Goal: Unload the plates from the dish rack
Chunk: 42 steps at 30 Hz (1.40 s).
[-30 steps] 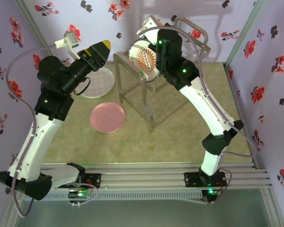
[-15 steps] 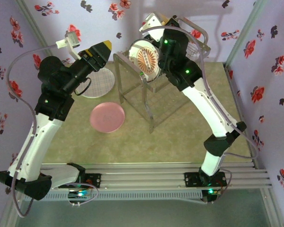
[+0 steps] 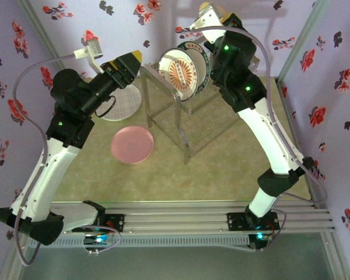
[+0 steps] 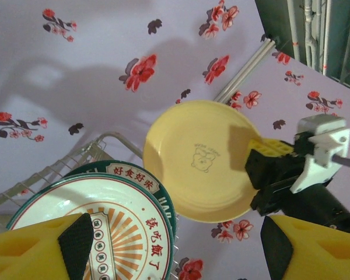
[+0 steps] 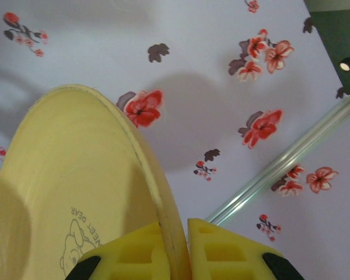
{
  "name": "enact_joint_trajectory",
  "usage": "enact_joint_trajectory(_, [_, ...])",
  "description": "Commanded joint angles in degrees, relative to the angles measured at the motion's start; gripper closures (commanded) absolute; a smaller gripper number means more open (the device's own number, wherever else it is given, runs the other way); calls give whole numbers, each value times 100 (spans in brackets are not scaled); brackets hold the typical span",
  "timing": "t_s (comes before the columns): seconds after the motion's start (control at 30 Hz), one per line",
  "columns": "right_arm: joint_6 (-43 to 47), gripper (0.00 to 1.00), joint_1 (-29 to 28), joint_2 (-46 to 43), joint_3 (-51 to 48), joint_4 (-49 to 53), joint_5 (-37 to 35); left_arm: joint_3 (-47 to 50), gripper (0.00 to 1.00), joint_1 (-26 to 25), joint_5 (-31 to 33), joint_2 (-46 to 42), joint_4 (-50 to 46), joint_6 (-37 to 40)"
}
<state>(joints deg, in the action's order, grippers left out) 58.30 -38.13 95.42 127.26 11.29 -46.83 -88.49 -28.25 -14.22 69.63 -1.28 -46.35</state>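
Left wrist view: yellow plate is round, plain pale yellow, with a small bear print at centre. It stands on edge in the air against the floral wall, its face turned toward this camera, up and to the right of the racked plates. Right gripper is clamped on its right rim. Right wrist view: the same plate appears at a slant, its rim rising from between the closed fingers. Being round, it has no long axis.

Sunburst plate stands upright in the dish rack, with a green-rimmed plate just behind. Left gripper has its jaws wide apart.

Top external view: pink plate and grid plate lie flat on the table.
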Motion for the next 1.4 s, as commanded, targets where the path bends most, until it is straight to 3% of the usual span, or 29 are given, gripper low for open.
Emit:
enact_joint_trajectory(0.0, [-264,100,89,-366,182,-306,-156,-336,22,-169,-114,147,92,120])
enact_joint_trajectory(0.3, [-1675,100,351,-922,26,256,113,-1321,22,-719,-162,1157,-452,736])
enact_joint_trajectory(0.63, [-3337,100,412,-1426,-31,971,1244,-2552,26,-1029,-120,2273,-909,1078])
enact_joint_trajectory(0.93, [-4231,100,421,-1439,4,1474,2331,-2917,30,-1093,-160,2547,-936,1075])
enact_joint_trajectory(1.37, [-4951,100,466,-1287,114,1569,3203,-3241,43,-1088,-31,2753,-1376,1068])
